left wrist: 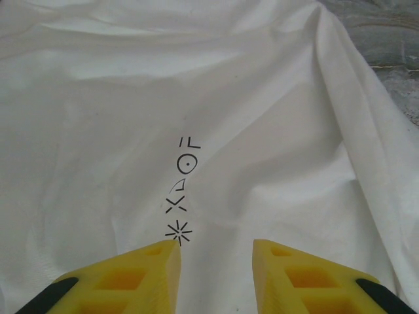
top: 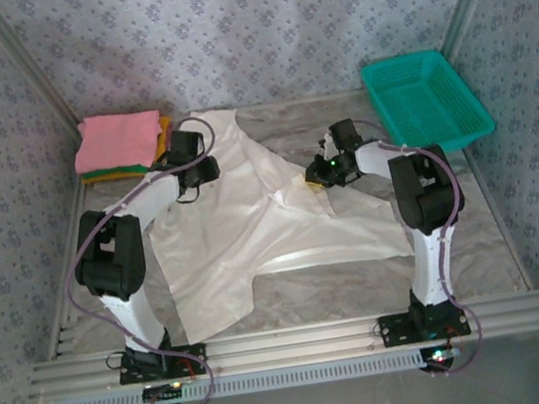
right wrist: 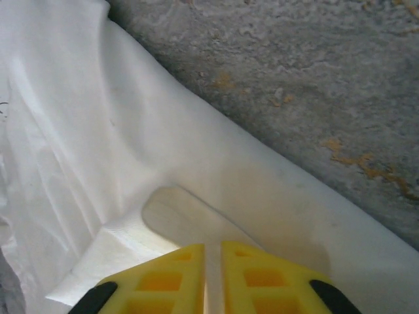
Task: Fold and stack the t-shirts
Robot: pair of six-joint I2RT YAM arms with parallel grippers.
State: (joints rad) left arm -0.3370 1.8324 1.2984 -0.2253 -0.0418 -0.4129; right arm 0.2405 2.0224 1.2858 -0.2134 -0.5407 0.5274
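A white t-shirt [top: 255, 239] lies spread and creased across the middle of the table. My left gripper [top: 190, 183] hovers over its back left part. In the left wrist view this gripper [left wrist: 216, 252] is open, with the shirt [left wrist: 196, 91] and its small black chest mark [left wrist: 180, 190] just beyond the yellow fingertips [left wrist: 163, 255]. My right gripper [top: 318, 173] is at a raised fold near the shirt's middle right. Seen from the right wrist, it [right wrist: 213, 252] is closing on a thin pinch of the white fabric [right wrist: 98, 144]. Folded shirts [top: 119, 143] are stacked at the back left, pink on top, green and orange beneath.
A teal mesh basket [top: 426, 100] stands at the back right corner. Bare marbled table [right wrist: 294, 78] shows beyond the shirt's edge at the right gripper. Patterned walls enclose the table on three sides, and a metal rail [top: 289, 342] runs along the near edge.
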